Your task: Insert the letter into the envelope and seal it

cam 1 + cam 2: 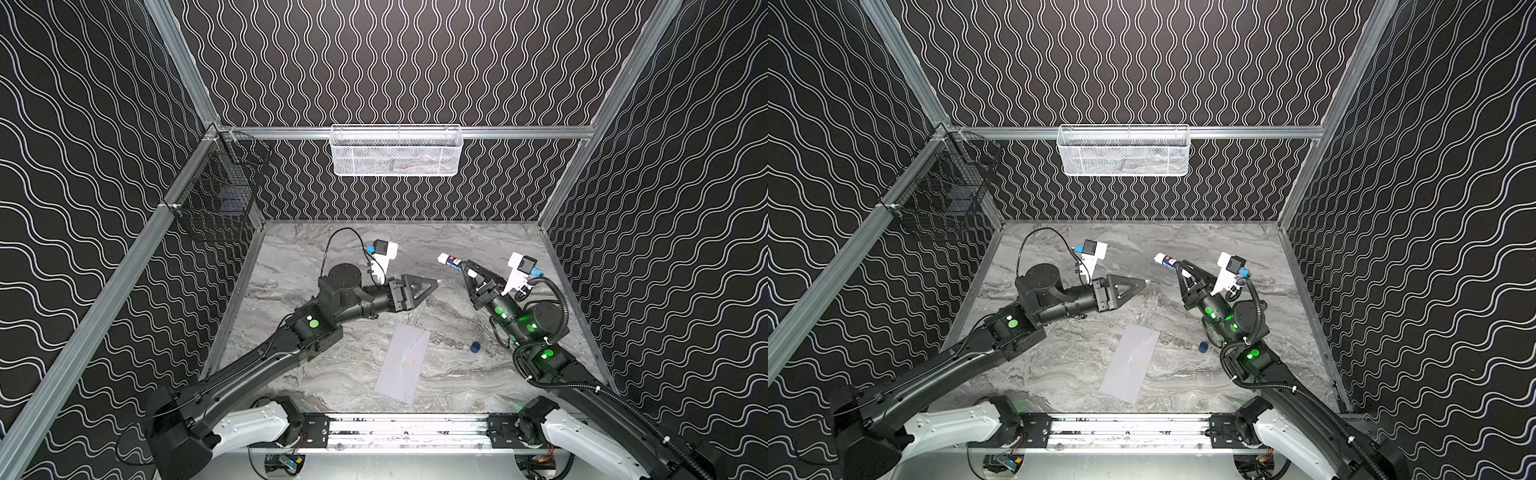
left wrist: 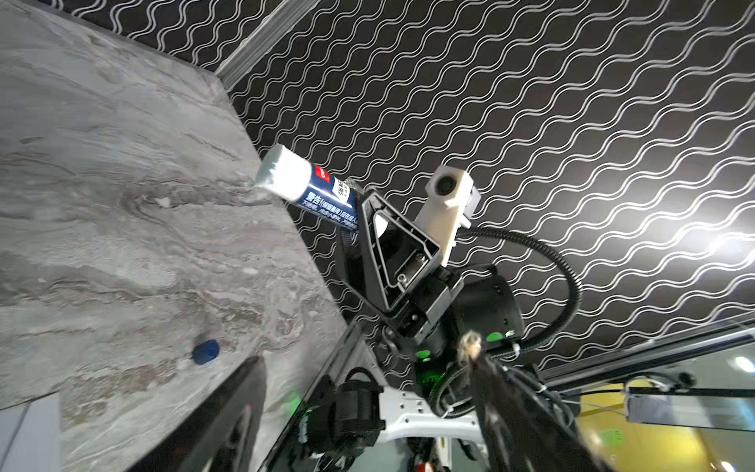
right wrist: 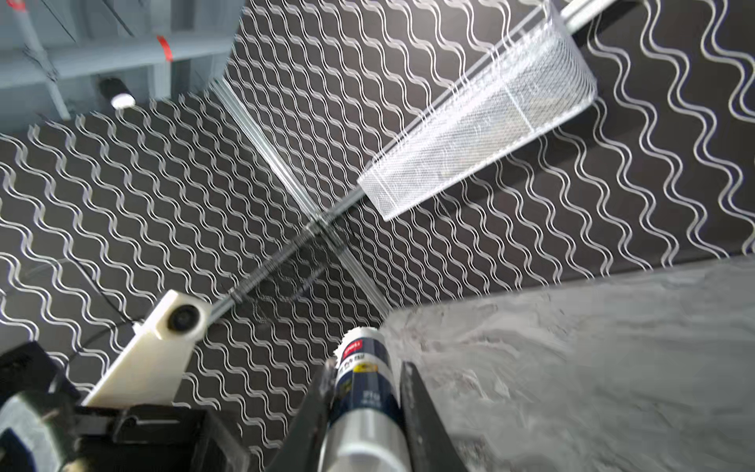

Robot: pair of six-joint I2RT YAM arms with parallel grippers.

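envelope [image 1: 402, 363]: pale grey-lavender rectangle, flat on the table, front-centre between the arms, skewed; faint diagonal flap creases.
materials: matte paper on grey marbled table [image 1: 291, 266].
clearance: all four envelope edges free; blue cap [image 1: 476, 346] near its right side, not touching.
left gripper [image 1: 434, 284]: jaws wide apart, empty, beyond the envelope's far end.
right gripper [image 1: 467, 270]: clamped on a glue stick [image 1: 451, 262], white tip outward.

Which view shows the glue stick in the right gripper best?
The left wrist view: the glue stick shows side-on with its label visible, clamped by the right gripper. The right wrist view shows it close but foreshortened; both top views show it small.
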